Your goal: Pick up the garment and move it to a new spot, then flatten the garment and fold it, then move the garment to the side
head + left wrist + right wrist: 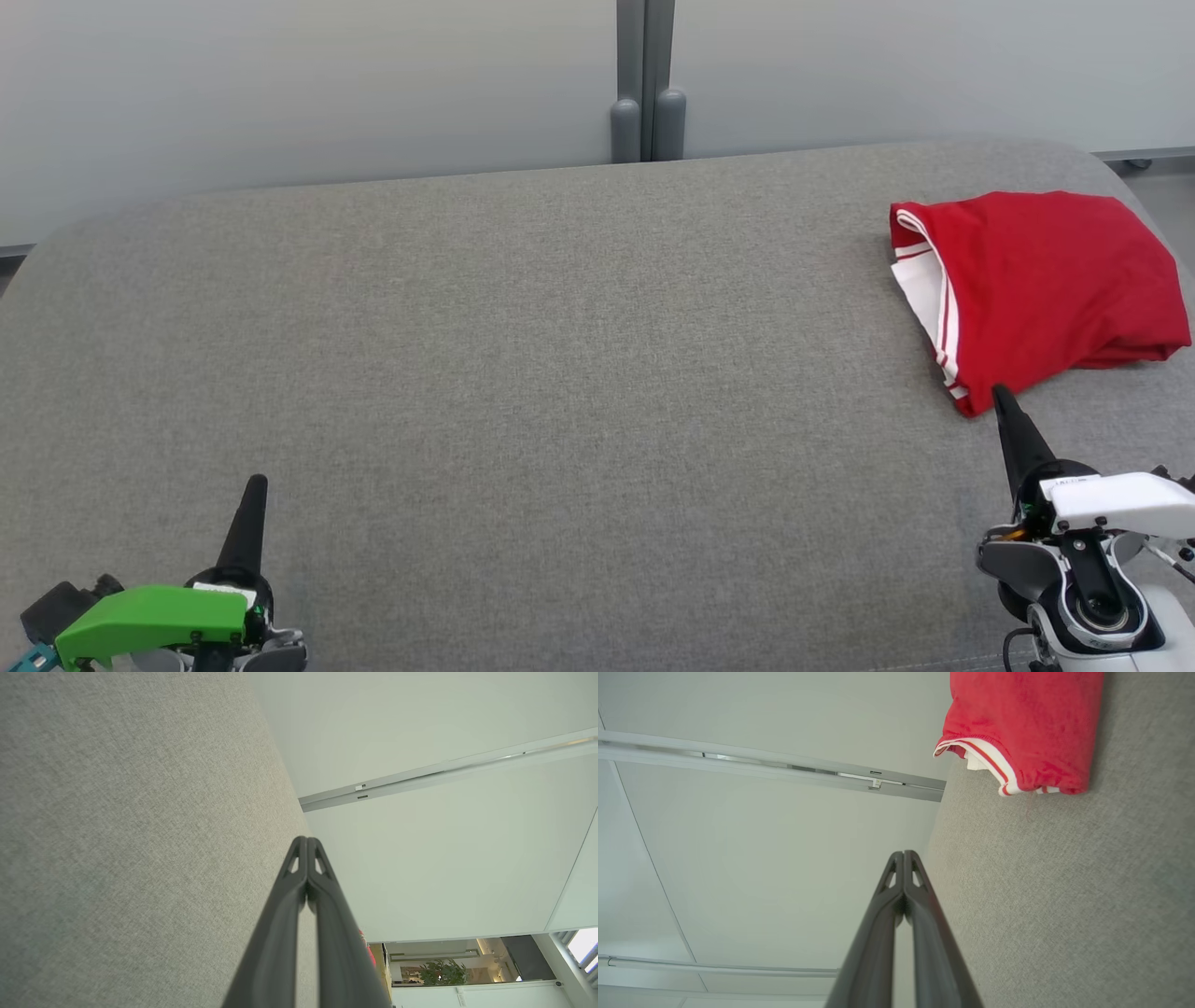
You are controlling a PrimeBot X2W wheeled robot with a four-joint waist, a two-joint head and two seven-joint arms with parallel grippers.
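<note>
I am holding my right end effector [1006, 411] clenched, its two dark fingers [924, 933] pressing together along their length and grasping nothing. It is hovering over the right near part of the grey fabric-covered desk [560, 373], with its tip pointing toward the near corner of the garment [1046, 280] and standing apart from it, as the right wrist view is showing bare fabric between the two. I am holding my left end effector [252, 499] clenched as well, empty, and it is resting low over the left near part of the desk, well apart from the garment. The garment, red with white striped trim, is lying folded into a compact bundle at the far right of the desk, near the desk's right edge, with its trimmed edge [994, 763] facing the desk's middle. Beyond the desk's far edge, pale wall panels [280, 84] are standing, and a grey post [647, 93] is dividing them.
</note>
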